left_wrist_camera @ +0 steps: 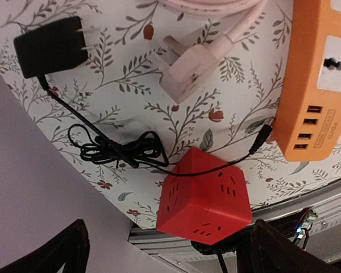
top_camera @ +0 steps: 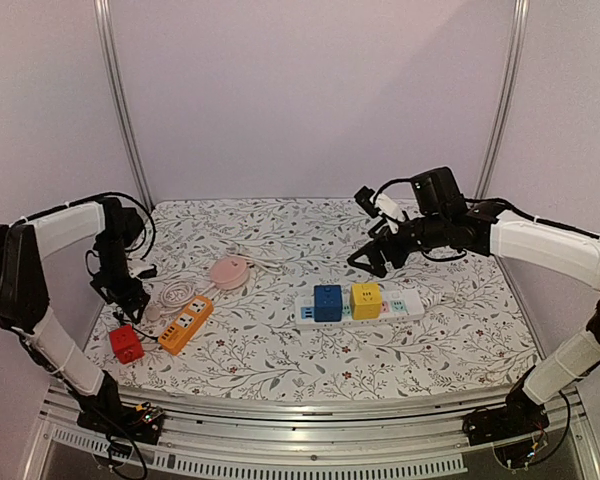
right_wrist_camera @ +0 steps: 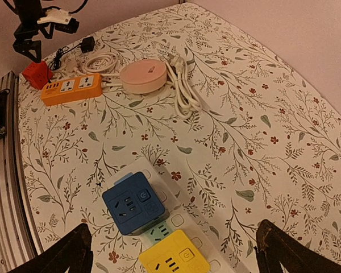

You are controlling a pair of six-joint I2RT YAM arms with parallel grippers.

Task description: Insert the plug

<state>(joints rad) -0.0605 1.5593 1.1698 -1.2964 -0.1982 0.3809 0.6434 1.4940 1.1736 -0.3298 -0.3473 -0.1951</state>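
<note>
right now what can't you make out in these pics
Left wrist view: orange strip cut off by the right edge.
Left wrist view: whether the black cable tip touches the orange strip.
Right wrist view: yellow cube cut off by the bottom edge.
Top view: white strip, middle covered by cubes.

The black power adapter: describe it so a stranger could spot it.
Find the floral table's left edge, by the orange power strip and red cube. The black adapter lies there: the only dark block, two metal prongs, thin tangled cord.
</note>
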